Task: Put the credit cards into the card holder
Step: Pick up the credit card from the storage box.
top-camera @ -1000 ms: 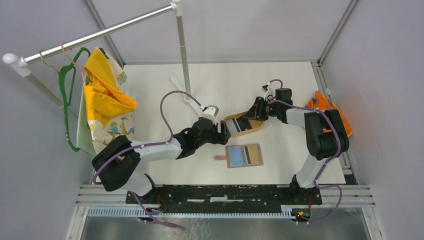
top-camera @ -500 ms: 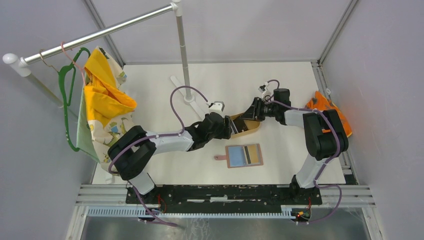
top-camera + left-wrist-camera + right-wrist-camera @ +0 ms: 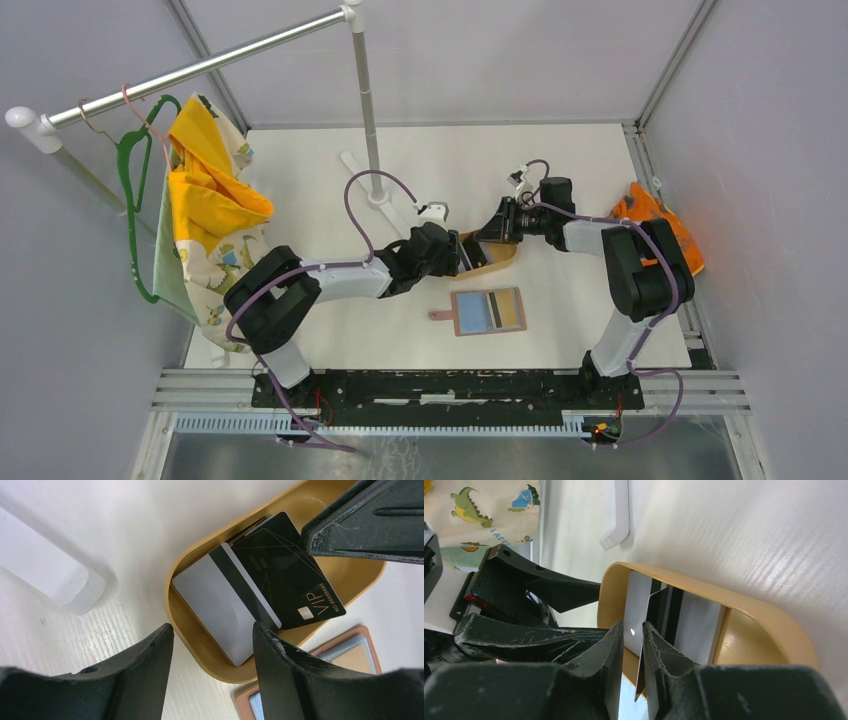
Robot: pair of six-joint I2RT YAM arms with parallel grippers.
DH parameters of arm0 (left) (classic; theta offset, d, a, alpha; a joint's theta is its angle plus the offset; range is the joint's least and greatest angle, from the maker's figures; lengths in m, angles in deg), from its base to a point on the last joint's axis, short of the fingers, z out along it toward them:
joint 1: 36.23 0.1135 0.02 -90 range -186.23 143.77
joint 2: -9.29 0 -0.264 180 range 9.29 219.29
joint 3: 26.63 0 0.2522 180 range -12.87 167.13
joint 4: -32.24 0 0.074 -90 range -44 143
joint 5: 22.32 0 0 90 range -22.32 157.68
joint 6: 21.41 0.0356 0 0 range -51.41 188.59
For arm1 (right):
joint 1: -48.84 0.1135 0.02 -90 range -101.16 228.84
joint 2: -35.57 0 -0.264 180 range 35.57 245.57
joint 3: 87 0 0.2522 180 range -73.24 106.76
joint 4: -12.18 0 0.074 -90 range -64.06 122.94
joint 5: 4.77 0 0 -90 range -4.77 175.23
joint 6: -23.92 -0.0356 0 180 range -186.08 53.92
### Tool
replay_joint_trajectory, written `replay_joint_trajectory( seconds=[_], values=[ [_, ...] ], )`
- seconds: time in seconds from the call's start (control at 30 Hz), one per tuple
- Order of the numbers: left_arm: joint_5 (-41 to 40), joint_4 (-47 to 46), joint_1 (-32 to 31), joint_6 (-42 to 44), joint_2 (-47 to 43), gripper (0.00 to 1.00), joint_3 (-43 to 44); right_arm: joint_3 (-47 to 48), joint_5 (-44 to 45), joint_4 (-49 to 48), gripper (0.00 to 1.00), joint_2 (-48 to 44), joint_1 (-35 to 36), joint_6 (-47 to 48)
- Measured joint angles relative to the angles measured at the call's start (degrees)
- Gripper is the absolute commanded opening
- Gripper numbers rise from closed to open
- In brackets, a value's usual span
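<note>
A tan tray (image 3: 503, 262) holds a white card with a dark stripe (image 3: 215, 600) and, on top of it, a black card (image 3: 285, 575). My left gripper (image 3: 212, 627) is open and straddles the tray's near rim (image 3: 210, 662) and the white card's corner. My right gripper (image 3: 633, 626) is open by only a narrow slit. The black card's edge (image 3: 642, 665) lies in that slit against one finger. The open card holder (image 3: 488, 311) lies in front of the tray, with a blue and a gold card in its slots.
A rack pole (image 3: 365, 100) stands on a white base (image 3: 360, 170) behind the left gripper. Dinosaur-print and yellow cloth (image 3: 210, 200) hangs at the left. An orange cloth (image 3: 650, 210) lies at the table's right edge.
The left arm has kept its gripper at the tray's end, and its jaws have narrowed a little. The right gripper has slid left over the tray and its jaws have drawn close around the black card.
</note>
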Motion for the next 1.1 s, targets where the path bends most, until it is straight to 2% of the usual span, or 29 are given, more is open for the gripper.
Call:
replay_joint_trajectory(
  seconds=[0.27,0.47,0.7,0.93,1.1],
  values=[
    [0.0,0.5,0.3,0.0,0.9,0.64,0.4,0.0,-0.7,-0.7,0.17,0.3,2.0,-0.2],
    [0.0,0.9,0.5,0.0,1.8,0.64,1.2,0.0,-1.3,-0.7,0.16,1.1,3.0,-0.3],
    [0.2,1.0,0.8,0.0,3.3,0.64,2.0,0.9,-0.6,2.0,0.35,1.2,2.9,3.1],
    [0.3,1.1,0.9,0.0,3.4,0.64,2.1,4.1,5.0,10.4,0.4,-0.2,3.0,12.5],
    [0.3,1.1,0.9,0.0,3.4,0.64,2.1,4.4,7.1,14.0,0.42,-0.2,2.9,15.6]
  ],
)
